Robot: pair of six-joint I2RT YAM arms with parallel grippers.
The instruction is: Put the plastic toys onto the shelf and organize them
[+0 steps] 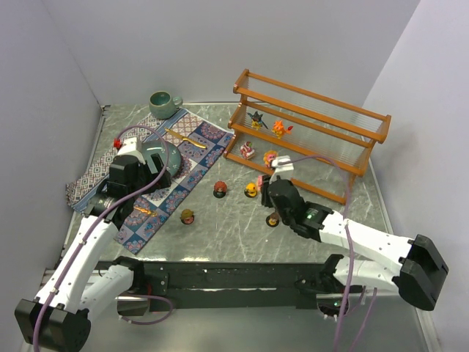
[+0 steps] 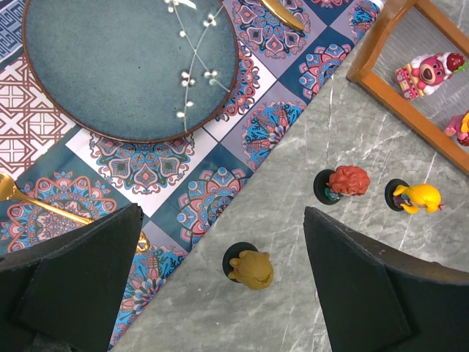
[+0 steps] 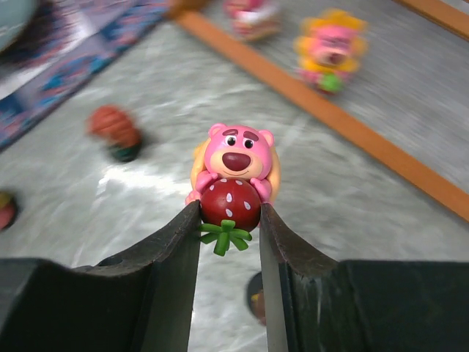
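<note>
While hovering just in front of shelf [image 1: 314, 96], grips pink strawberry bear toy [image 3: 231, 165] in right gripper [image 3: 229, 216], jaws part-closed against strawberry. Holds left gripper [image 2: 220, 213] wide open, nothing held, well left of shelf, over patterned mat [image 2: 212, 194] edge near blue plate [image 2: 110, 66].
On shelf: dark spiky toy [image 1: 256, 118], orange toy [image 1: 279, 129] on upper tier; two pink toys [image 1: 248, 151] on lowest.
Left of shelf, on table [image 1: 220, 235]: red-haired toy [image 2: 346, 182], yellow toy [image 2: 418, 198], brown toy [image 2: 251, 268].
</note>
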